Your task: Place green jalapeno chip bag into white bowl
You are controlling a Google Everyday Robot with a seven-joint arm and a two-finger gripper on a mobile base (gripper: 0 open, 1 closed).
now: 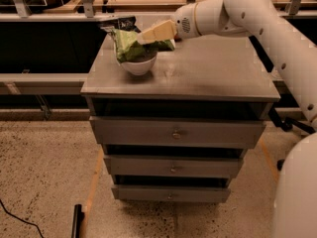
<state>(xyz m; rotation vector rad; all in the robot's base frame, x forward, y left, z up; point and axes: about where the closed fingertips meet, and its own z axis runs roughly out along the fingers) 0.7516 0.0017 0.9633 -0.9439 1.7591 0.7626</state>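
The green jalapeno chip bag [130,47] sits crumpled in the white bowl [139,66], which stands at the back left of the grey drawer cabinet's top [208,76]. Part of the bag sticks out over the bowl's right rim. My gripper [154,33] reaches in from the right, just above the bowl. Its pale fingers [161,31] are open over the bag's upper right part.
A dark snack bag [120,23] lies right behind the bowl at the cabinet's back edge. A metal rail and shelf [44,17] run behind the cabinet. My white arm [277,29] crosses over the cabinet's right side. A dark object [76,220] lies on the floor.
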